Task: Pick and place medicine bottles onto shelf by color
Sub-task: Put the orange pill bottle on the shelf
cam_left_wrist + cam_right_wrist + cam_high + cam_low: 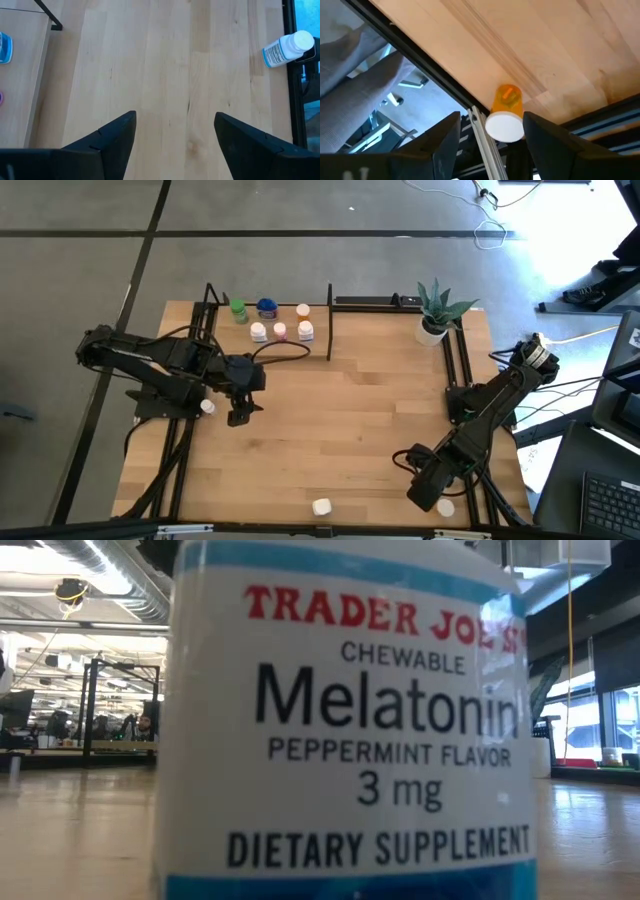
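You see a pale, streaky wood-grain tabletop (350,420) framed in black. On the light-wood shelf (315,330) stand a green bottle (238,309), a blue bottle (267,307) and white bottles. Your melatonin bottle (345,730) carries a white label with red and black lettering between blue bands. Between the right end effector's (490,132) dark fingers you see an orange bottle (506,112) with a white cap. The plant (438,308) is green in a white pot.

The left hand (240,418) hangs over the wooden tabletop (350,430), with a white-capped medicine bottle (207,407) standing just beside it. The right hand (490,131) sits at the tabletop's edge, fingers either side of an orange white-capped bottle (506,114). The light-wood shelf (268,345) lies beyond the left hand.
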You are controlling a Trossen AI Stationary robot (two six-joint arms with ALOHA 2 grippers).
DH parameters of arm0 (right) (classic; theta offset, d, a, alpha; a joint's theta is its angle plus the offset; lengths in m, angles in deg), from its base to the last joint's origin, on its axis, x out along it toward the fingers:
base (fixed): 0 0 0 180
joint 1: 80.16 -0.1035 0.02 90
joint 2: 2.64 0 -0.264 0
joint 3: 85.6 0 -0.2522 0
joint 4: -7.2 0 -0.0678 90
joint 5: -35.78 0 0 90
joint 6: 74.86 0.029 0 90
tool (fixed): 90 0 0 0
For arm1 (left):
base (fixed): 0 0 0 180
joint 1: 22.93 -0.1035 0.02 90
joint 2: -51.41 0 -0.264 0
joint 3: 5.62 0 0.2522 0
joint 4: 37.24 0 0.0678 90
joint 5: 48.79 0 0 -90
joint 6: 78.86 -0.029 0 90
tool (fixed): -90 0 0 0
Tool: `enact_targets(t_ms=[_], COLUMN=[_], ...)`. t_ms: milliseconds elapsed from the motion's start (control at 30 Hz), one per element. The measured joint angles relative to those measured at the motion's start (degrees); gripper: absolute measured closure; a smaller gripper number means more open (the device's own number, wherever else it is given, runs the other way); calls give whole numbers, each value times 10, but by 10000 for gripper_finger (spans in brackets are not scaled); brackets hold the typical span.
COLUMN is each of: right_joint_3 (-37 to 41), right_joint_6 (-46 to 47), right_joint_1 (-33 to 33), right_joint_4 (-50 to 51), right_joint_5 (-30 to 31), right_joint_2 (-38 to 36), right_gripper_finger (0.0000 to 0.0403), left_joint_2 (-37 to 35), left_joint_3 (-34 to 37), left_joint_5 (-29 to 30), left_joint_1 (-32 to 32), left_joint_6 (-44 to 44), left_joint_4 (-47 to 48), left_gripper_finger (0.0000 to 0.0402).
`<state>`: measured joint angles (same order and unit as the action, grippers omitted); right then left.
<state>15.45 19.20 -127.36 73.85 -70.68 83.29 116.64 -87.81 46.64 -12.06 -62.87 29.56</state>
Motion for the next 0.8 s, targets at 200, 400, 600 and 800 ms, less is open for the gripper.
enact_targets(t_ms=[200, 400, 600, 800], right_joint_3=[0, 0, 0, 0], right_joint_6=[0, 2, 25, 32], right_joint_1=[0, -3, -8, -18], right_joint_4=[-4, -1, 4, -4], right_joint_5=[9, 10, 27, 59], right_joint_2=[0, 0, 0, 0], right_gripper_finger=[185, 185, 184, 184], left_joint_2=[0, 0, 0, 0], left_joint_3=[0, 0, 0, 0], left_joint_5=[0, 0, 0, 0], left_joint_1=[0, 0, 0, 0], left_joint_6=[0, 0, 0, 0], left_joint_4=[0, 0, 0, 0], left_gripper_finger=[138, 138, 138, 138])
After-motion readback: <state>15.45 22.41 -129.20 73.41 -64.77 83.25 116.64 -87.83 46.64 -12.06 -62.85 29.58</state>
